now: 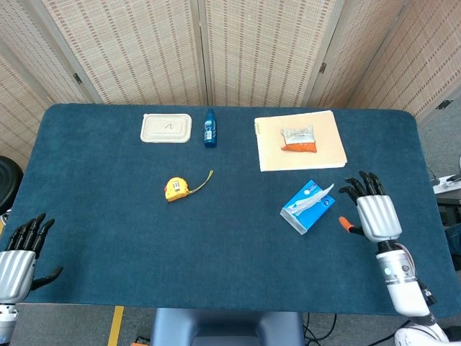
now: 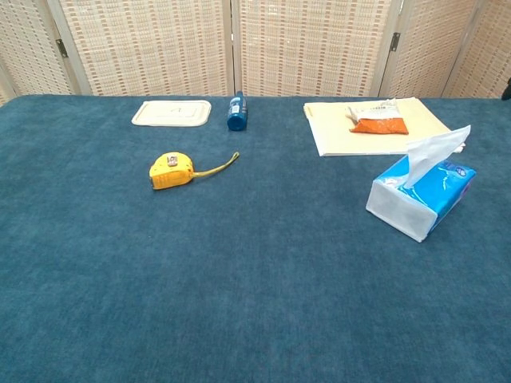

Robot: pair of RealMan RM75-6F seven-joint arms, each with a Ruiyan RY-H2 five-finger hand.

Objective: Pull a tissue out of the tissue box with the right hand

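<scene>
A blue tissue box (image 1: pixel 307 207) (image 2: pixel 423 195) lies on the blue table, right of centre, with a white tissue (image 1: pixel 322 195) (image 2: pixel 435 152) sticking up out of its slot. My right hand (image 1: pixel 373 210) hovers just right of the box in the head view, fingers apart, holding nothing and a small gap away from the tissue. My left hand (image 1: pixel 19 256) rests at the table's front left corner, fingers spread and empty. Only a fingertip of my right hand shows in the chest view, at the right edge.
A yellow tape measure (image 1: pixel 177 188) lies left of centre. At the back lie a flat white lid and a blue bottle (image 1: pixel 209 128). A cream folder (image 1: pixel 299 140) carries an orange-and-white packet (image 1: pixel 297 139) behind the tissue box.
</scene>
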